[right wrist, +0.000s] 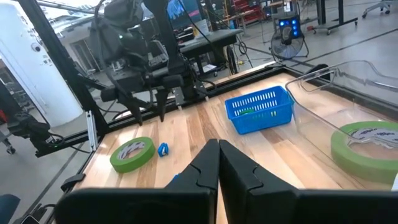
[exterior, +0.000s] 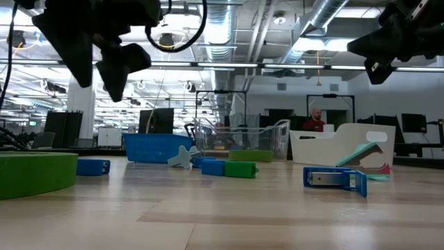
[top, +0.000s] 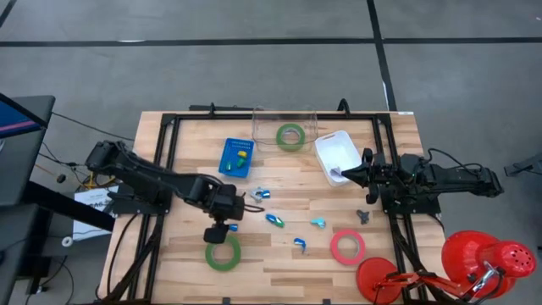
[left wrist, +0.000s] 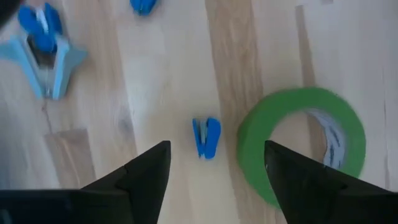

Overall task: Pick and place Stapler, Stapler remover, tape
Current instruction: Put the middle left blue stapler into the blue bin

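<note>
While the left gripper (top: 222,229) hangs with fingers spread above a green open-centred tape roll (top: 223,252) near the wooden bench's (top: 169,254) front edge, small blue stapler (left wrist: 206,137) beside it, right gripper (top: 347,174) clenched empty at the right edge.

The wooden desk (top: 279,258) stood on a grey floor (top: 212,63) crossed by dark lines. At about four o'clock from the desk sat red domed objects (top: 487,254). In the low view, exposed silver ducts (exterior: 326,17) and strip lights (exterior: 305,45) ran under the ceiling, with dark monitors (exterior: 156,119) beyond. A person in red (exterior: 315,122) sat far back. A fan (right wrist: 287,38) stood on the floor.
</note>
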`<state>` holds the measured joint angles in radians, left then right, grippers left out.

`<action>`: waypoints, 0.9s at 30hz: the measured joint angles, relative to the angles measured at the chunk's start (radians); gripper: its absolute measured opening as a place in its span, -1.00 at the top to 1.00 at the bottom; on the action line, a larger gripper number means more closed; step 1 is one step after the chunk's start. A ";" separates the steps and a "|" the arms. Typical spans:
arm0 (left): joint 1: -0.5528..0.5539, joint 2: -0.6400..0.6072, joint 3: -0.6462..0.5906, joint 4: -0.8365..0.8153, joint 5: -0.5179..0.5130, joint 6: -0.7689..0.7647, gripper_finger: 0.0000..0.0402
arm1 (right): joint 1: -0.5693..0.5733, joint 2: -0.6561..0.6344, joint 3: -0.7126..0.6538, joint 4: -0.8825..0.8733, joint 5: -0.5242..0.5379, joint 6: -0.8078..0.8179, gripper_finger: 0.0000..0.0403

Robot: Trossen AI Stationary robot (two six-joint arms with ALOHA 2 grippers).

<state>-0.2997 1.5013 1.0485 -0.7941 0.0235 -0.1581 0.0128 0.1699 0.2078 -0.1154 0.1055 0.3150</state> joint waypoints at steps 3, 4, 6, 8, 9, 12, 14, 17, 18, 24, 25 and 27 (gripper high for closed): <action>-0.020 0.000 -0.033 0.050 -0.023 0.000 -0.19 | 0.000 0.000 0.000 0.000 0.000 0.000 1.00; -0.027 0.000 -0.046 0.069 -0.023 0.000 -0.18 | 0.000 0.000 0.000 -0.002 0.000 0.000 1.00; -0.035 0.000 -0.076 0.110 -0.024 0.003 -0.16 | 0.000 0.000 0.000 -0.008 0.000 0.000 1.00; -0.040 0.000 -0.103 0.143 -0.023 0.003 -0.16 | 0.000 0.000 0.000 -0.016 0.000 0.000 1.00; -0.040 0.000 -0.115 0.164 -0.024 0.003 -0.15 | 0.000 0.000 0.000 -0.015 0.000 0.000 1.00; -0.041 0.000 -0.155 0.202 -0.024 0.003 -0.16 | 0.000 0.000 0.000 -0.015 0.000 0.000 1.00; -0.040 0.000 -0.176 0.223 -0.031 0.003 -0.16 | 0.000 0.000 0.000 -0.015 0.000 0.000 1.00; -0.041 0.000 -0.204 0.243 -0.041 0.003 -0.18 | 0.000 0.000 0.000 -0.015 0.000 0.000 1.00; -0.041 0.000 -0.217 0.251 -0.041 0.003 -0.18 | 0.000 0.000 0.000 -0.015 0.000 0.000 1.00; -0.041 0.000 -0.270 0.301 -0.042 0.003 -0.19 | 0.000 0.000 0.000 -0.015 0.000 0.000 1.00; -0.041 0.000 -0.277 0.315 -0.047 0.003 -0.19 | 0.000 0.000 0.000 -0.015 0.000 0.000 1.00; -0.041 0.000 -0.286 0.339 -0.062 0.003 -0.19 | 0.000 0.000 0.000 -0.015 0.000 0.000 1.00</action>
<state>-0.3405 1.5013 0.7629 -0.4552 -0.0384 -0.1550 0.0128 0.1699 0.2078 -0.1307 0.1055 0.3149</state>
